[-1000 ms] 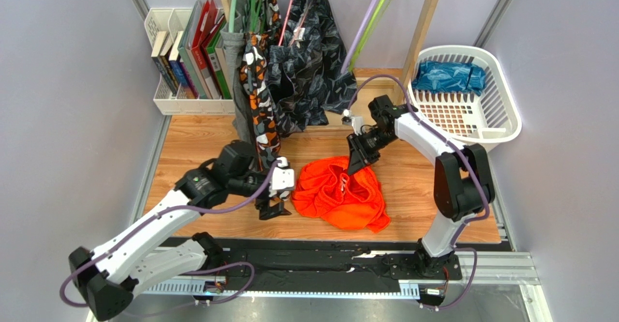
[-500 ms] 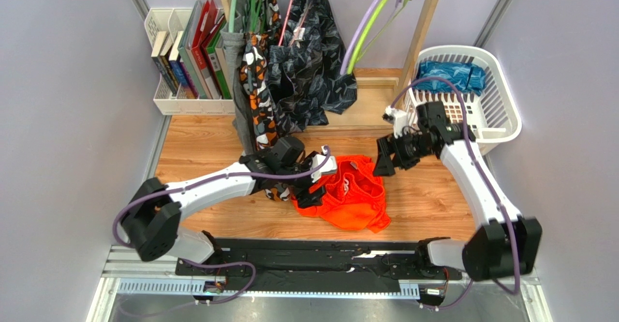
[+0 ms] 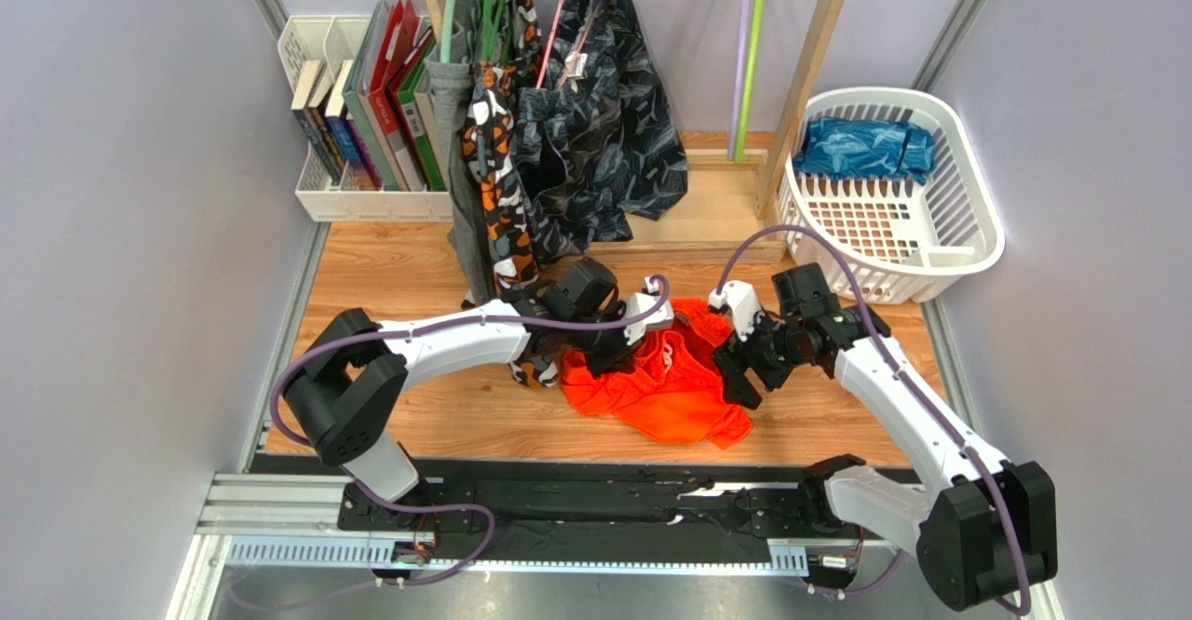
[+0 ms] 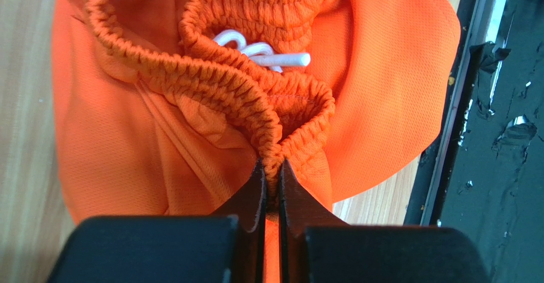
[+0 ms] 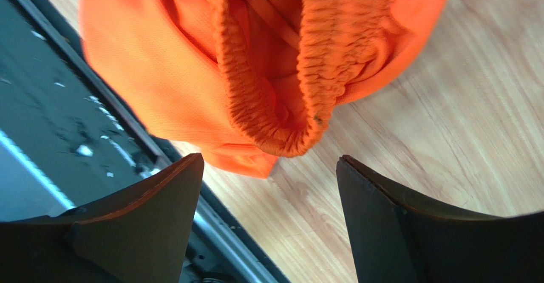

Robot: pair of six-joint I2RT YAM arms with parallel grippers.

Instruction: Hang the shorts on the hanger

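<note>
Since the earlier frame, your left claw (image 4: 271, 168) has reached in from the left and pinched shut on the bright orange mesh shorts (image 4: 159, 136). A fold of their ruffled elastic waistband stands up between the two black fingers, and the white drawstring (image 4: 268, 50) lies just beyond it. Your right claw (image 5: 269, 160) has let go and come round to the right edge of the shorts. It now stands wide apart and low, with a loop of waistband just ahead of the gap, untouched. The shorts lie crumpled on the wooden surface (image 3: 406, 271) between the two claws. The thin lime-green plastic hanger (image 3: 758, 48) hangs edge-on at the back beside a lavender hanger (image 3: 740, 34), well apart from the shorts.
</note>
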